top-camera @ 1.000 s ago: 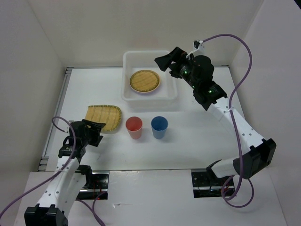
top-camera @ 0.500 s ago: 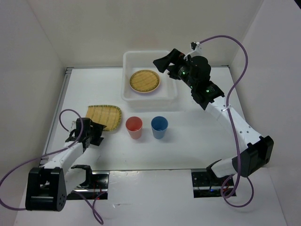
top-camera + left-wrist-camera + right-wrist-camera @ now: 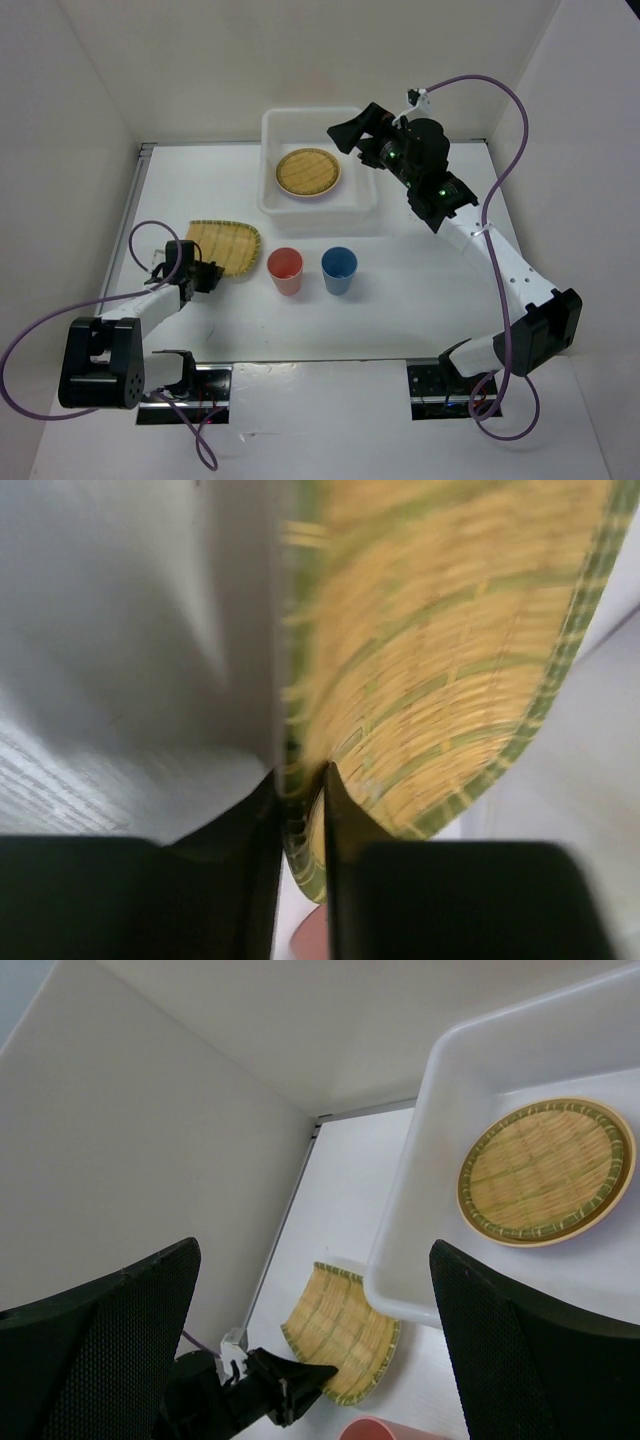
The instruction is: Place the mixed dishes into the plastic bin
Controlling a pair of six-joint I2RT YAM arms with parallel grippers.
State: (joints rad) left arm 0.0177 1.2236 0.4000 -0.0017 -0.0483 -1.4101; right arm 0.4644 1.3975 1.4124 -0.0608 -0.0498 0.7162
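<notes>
I work on a white table (image 3: 430, 275) boxed in by plain white panels: a back wall (image 3: 300, 50), a left wall (image 3: 55, 150) and a right wall (image 3: 595, 150). A metal rail (image 3: 122, 232) lines the table's left edge. The light is even and the shadows are soft.

The top camera looks down from above and behind onto the whole desk (image 3: 420, 260). The left wrist camera peers along its fingers (image 3: 230, 870), pressed close to the squarish tray (image 3: 450, 660). The right wrist camera, high up, looks down-left across the bin (image 3: 420, 1160) to that same tray.
</notes>
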